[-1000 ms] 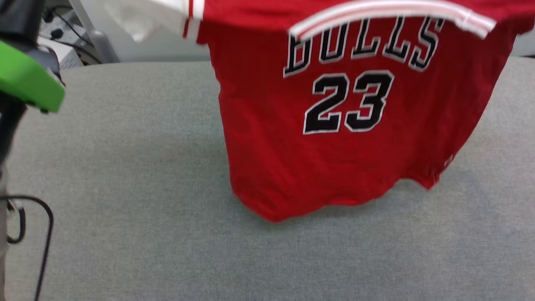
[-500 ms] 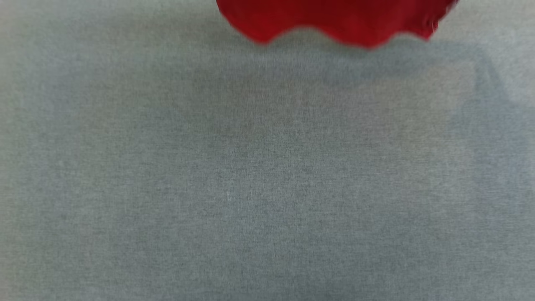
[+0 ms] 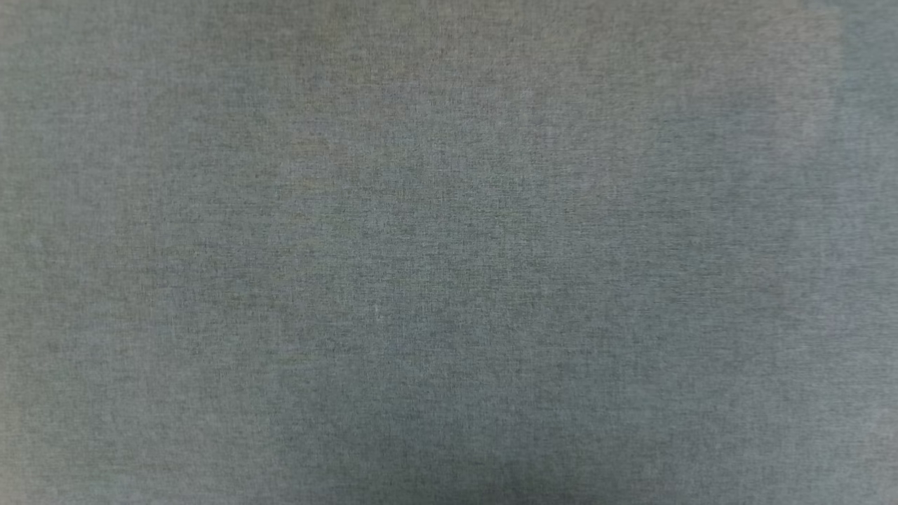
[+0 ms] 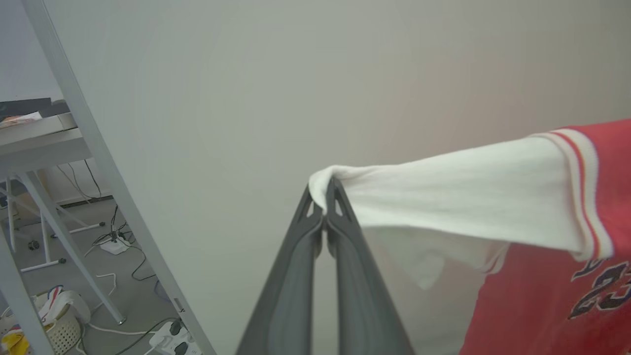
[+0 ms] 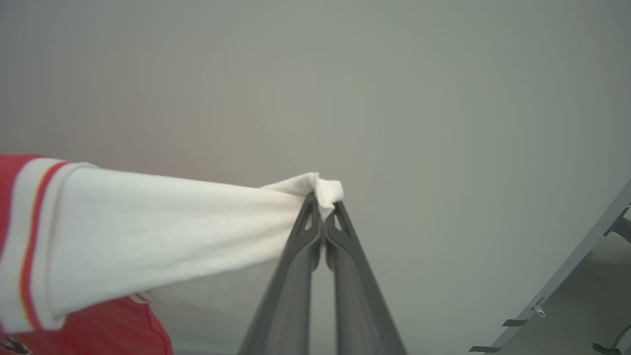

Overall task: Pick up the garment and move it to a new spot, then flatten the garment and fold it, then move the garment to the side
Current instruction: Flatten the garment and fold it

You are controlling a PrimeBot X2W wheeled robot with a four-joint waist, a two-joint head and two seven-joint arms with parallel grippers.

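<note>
The left gripper (image 4: 325, 199) is clamped on the tip of one white sleeve (image 4: 458, 197) of the red jersey T-shirt (image 4: 527, 305). The right gripper (image 5: 323, 209) is clamped on the other sleeve (image 5: 162, 231). The shirt hangs stretched between them, left to right, before a pale wall (image 5: 443, 98). The head view shows a grey fabric surface (image 3: 449, 252).

My left fingers (image 4: 318, 224): pressed together, pinching the garment (image 4: 468, 197) at one white sleeve tip. My right fingers (image 5: 318, 236): same, opposite sleeve tip.
</note>
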